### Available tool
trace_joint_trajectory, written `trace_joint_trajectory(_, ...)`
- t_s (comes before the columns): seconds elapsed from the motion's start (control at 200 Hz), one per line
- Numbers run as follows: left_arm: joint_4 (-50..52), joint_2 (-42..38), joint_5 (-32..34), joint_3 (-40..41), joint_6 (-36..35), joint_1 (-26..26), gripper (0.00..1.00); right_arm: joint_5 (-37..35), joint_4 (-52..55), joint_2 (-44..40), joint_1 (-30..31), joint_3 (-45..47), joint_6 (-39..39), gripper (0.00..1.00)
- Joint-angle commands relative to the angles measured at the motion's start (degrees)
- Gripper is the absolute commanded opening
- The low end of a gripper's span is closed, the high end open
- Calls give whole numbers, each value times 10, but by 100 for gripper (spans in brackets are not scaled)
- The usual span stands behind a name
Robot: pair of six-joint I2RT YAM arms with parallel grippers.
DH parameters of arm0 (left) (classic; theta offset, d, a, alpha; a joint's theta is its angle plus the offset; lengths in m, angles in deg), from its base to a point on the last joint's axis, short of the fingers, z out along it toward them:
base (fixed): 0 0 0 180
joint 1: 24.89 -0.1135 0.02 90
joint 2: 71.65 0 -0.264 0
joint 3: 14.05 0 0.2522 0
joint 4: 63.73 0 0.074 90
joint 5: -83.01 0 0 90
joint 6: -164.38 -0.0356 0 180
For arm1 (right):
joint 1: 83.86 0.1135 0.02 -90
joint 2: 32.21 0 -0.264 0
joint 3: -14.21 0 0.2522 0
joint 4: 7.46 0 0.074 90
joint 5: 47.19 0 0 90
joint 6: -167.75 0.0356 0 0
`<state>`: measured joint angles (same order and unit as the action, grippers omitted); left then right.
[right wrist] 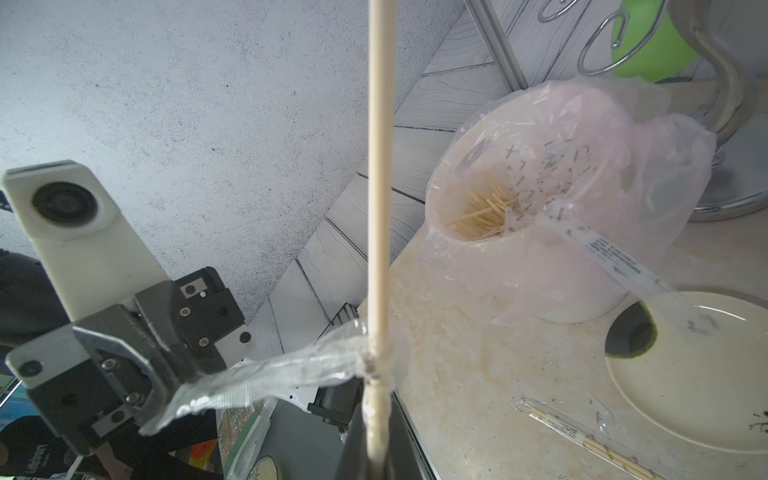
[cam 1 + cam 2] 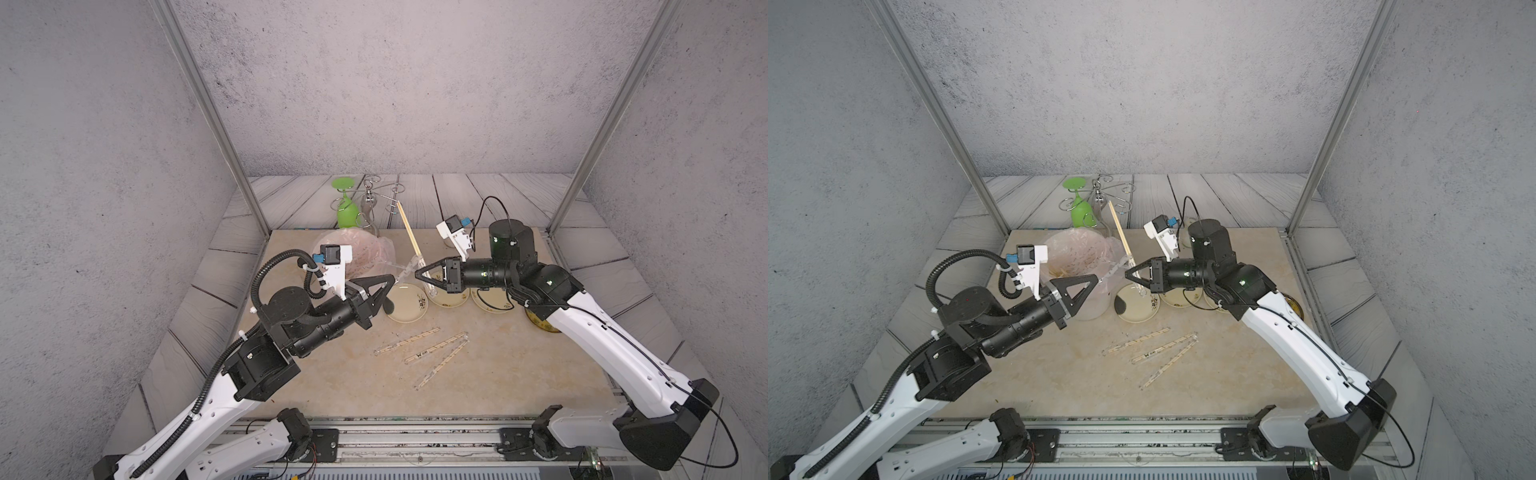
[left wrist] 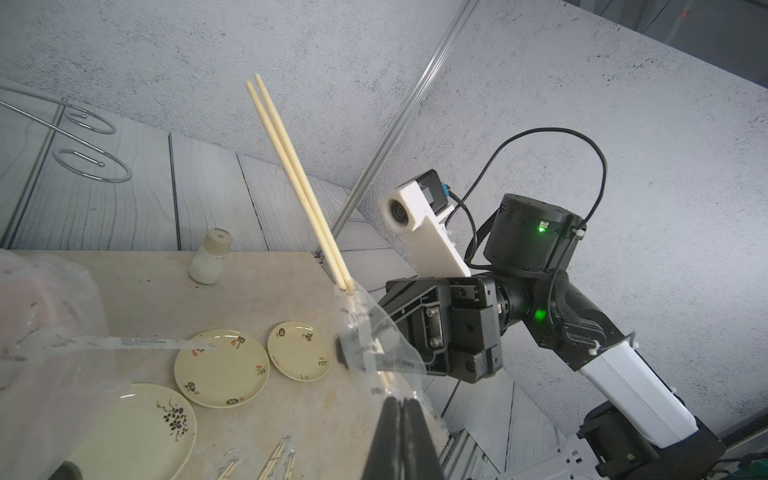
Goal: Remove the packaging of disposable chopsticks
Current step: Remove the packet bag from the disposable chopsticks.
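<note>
Held aloft: the right gripper [image 2: 417, 274] clamps the disposable chopsticks [image 3: 299, 183] low, sticks slanting upward; the left gripper [image 2: 393, 277], just beside, pinches the clear sleeve [image 1: 291, 370] stretched sideways from their base.

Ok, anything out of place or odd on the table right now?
One thing: an empty clear plastic sleeve hangs out over the rim of the white bin with the pinkish liner bag, its free end reaching over a cream round plate rather than lying inside. Nothing looks spilled or broken.
</note>
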<state>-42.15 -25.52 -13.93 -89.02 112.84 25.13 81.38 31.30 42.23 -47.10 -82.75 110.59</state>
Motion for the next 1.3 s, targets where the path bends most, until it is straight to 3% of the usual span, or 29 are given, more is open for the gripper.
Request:
trace_joint_trajectory(0.0,14,0,-2,-25,-10,5,0,-45,8,-24,-10,7,-17,0)
trace_joint_trajectory(0.28,10,-23,20,-17,-7,5,0,-48,18,-34,-10,7,-43,0)
trace_joint_trajectory(0.38,-6,-39,11,-12,-23,5,1,-12,8,-37,-10,7,-64,0)
trace_joint_trajectory(0.47,-12,-51,-7,-22,-48,5,54,31,-5,-42,-11,9,-89,0)
trace_joint_trajectory(0.53,27,-53,-1,-58,-76,5,71,42,-3,-50,-11,13,-108,0)
trace_joint_trajectory(0.56,50,-53,9,-78,-90,5,73,42,2,-55,-11,15,-121,0)
trace_joint_trajectory(0.791,111,-47,62,-145,-128,4,75,76,-18,-102,-11,58,-185,0)
trace_joint_trajectory(0.996,22,21,-52,-121,-72,1,71,197,-195,-131,-11,131,-105,0)
trace_joint_trajectory(1.131,-52,66,-120,-103,-31,1,65,179,-200,-132,-10,139,-90,0)
trace_joint_trajectory(1.296,-120,97,-138,-72,16,1,58,118,-152,-142,-10,136,-103,0)
